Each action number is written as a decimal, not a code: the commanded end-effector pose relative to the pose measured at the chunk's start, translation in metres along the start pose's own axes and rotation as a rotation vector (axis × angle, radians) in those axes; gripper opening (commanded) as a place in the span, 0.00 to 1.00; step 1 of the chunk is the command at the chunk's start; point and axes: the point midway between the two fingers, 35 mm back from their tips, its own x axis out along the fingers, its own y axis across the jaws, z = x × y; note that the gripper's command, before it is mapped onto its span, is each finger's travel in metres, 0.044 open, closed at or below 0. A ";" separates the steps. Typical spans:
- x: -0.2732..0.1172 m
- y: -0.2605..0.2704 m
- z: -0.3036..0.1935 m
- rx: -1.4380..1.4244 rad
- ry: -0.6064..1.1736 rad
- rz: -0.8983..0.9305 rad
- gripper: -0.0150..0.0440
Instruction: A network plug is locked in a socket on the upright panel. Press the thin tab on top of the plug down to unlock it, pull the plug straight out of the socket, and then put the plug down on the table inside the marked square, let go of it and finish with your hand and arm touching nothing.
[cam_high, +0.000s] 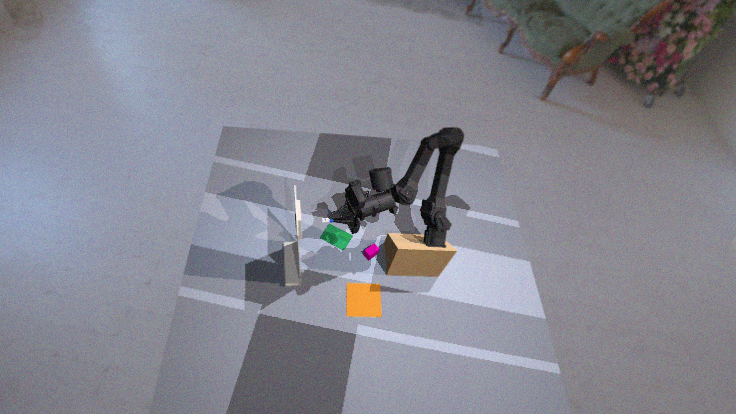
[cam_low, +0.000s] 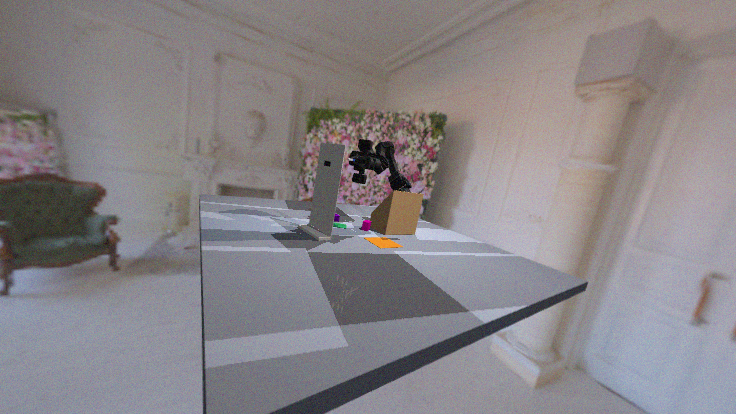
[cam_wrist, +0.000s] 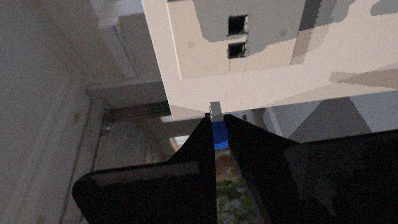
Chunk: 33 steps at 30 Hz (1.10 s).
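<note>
The gripper (cam_wrist: 216, 131) is clenched on the plug (cam_wrist: 219, 134), a small blue body with a pale grey tip poking out past the black fingers; the plug is out of its socket and held in the air, clear of the counter (cam_low: 267, 288); in the wrist view the upright panel (cam_wrist: 240, 65) faces the gripper with two small dark sockets (cam_wrist: 237, 24) one above the other, well apart from the plug tip; from the top the panel (cam_high: 296, 218) stands to the left of the gripper (cam_high: 333, 218), a green block (cam_high: 336, 237) lies just below the gripper, a magenta block (cam_high: 370, 251) to its right beside the tan base box (cam_high: 414, 255) that carries the arm; the orange marked square (cam_high: 363, 299) lies nearer, apart from all of them.
</note>
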 end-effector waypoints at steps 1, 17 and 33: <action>-0.005 0.009 0.004 0.005 -0.013 0.003 0.25; -0.007 0.009 -0.006 -0.023 0.034 -0.063 0.25; 0.009 -0.046 -0.050 -0.136 0.222 -0.291 0.25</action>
